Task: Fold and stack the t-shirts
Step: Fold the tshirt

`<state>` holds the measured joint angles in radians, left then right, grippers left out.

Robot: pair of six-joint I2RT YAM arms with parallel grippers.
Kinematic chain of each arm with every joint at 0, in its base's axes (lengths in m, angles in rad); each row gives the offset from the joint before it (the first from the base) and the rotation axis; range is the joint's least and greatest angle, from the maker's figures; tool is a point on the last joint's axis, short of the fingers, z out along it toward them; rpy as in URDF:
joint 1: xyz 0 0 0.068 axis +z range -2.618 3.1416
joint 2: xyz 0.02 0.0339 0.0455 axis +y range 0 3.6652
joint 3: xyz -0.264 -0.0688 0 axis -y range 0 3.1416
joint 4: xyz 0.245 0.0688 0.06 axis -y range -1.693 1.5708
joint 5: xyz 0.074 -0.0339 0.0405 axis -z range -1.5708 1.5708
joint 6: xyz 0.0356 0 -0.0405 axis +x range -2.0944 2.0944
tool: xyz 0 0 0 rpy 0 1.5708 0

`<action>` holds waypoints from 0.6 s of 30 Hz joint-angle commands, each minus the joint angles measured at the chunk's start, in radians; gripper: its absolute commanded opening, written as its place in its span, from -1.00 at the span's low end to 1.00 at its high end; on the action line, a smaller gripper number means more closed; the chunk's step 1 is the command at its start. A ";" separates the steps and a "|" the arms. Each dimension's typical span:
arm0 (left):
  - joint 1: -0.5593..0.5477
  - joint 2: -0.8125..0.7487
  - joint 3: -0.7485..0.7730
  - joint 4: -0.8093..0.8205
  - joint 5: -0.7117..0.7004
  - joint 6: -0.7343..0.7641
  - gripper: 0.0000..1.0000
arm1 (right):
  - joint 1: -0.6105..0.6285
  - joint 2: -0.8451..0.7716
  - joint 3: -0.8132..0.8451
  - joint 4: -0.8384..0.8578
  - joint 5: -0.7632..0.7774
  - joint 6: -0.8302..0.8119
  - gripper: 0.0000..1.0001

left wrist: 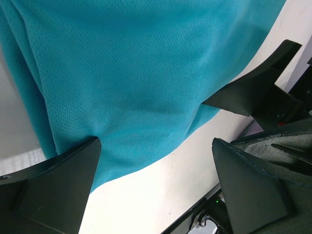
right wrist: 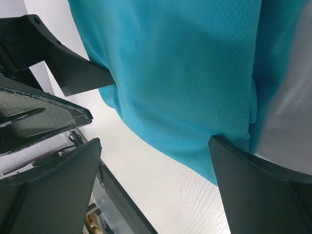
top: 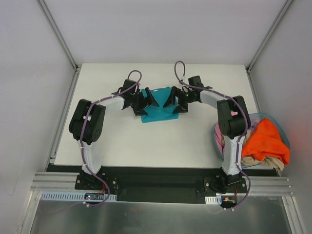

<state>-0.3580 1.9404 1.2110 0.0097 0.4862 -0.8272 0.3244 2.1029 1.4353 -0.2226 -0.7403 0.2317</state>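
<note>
T-shirt (top: 160, 111) in teal lies between left pincer (left wrist: 156, 142) and right pincer (right wrist: 155, 140), both spread.

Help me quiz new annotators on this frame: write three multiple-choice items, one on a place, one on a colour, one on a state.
1. Where does the teal shirt lie?
A. draped over an arm
B. on the table, between the left gripper and right gripper
C. on the floor

2. What colour is the top shirt in the basket?
A. green
B. black
C. orange

3. How do the two grippers stand?
A. both open
B. both shut
C. one shut on cloth

Answers:
1 B, the top view shows it on the white table between the arms' tips.
2 C, bright orange cloth heaps up above the rim.
3 A, each wrist view shows its fingers spread wide, clamping nothing.
</note>
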 commanded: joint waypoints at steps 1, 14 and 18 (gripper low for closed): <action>0.014 -0.131 0.010 -0.065 -0.092 0.049 0.99 | -0.007 -0.111 0.053 -0.023 0.004 -0.086 0.93; 0.013 -0.261 -0.045 -0.249 -0.390 0.215 0.99 | -0.007 -0.612 -0.302 -0.023 0.262 -0.183 0.93; 0.011 -0.175 0.025 -0.287 -0.425 0.229 0.68 | -0.007 -0.707 -0.366 -0.053 0.315 -0.195 0.93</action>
<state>-0.3515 1.6901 1.1740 -0.1970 0.1436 -0.6529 0.3222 1.4612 1.1179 -0.2440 -0.5129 0.0746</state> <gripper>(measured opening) 0.882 0.966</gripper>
